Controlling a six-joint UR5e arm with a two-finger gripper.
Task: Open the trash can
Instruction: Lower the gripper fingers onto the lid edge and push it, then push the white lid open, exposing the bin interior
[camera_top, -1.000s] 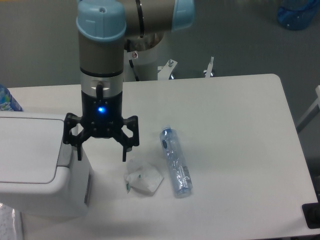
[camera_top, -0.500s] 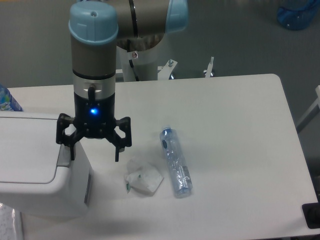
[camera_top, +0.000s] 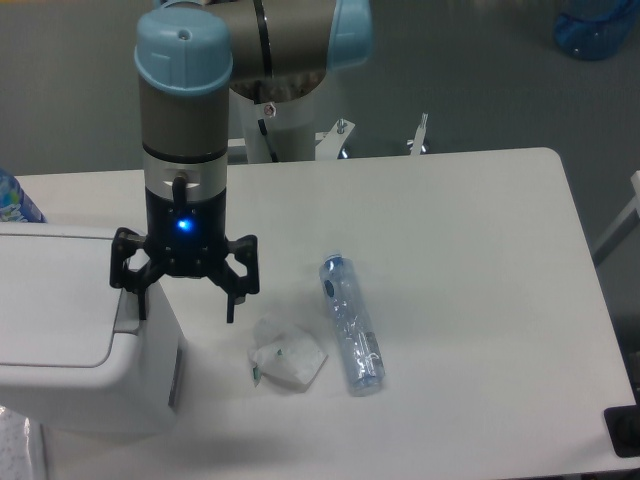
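Note:
The trash can (camera_top: 70, 340) is a large white boxy bin at the left edge of the table, its flat lid (camera_top: 50, 295) down. A grey push bar (camera_top: 124, 312) runs along the lid's right side. My gripper (camera_top: 186, 318) points down with its fingers spread wide and holds nothing. One fingertip (camera_top: 143, 305) is over the grey bar at the can's right edge. The other fingertip (camera_top: 230, 310) hangs over the table beside the can.
A crumpled white wrapper (camera_top: 287, 357) and a clear plastic bottle (camera_top: 351, 325) lie on the white table (camera_top: 460, 260) right of the gripper. A blue bottle (camera_top: 12, 200) stands behind the can at the far left.
My gripper has moved left by a small amount, from beside the can's right edge to over the grey bar. It has stayed open.

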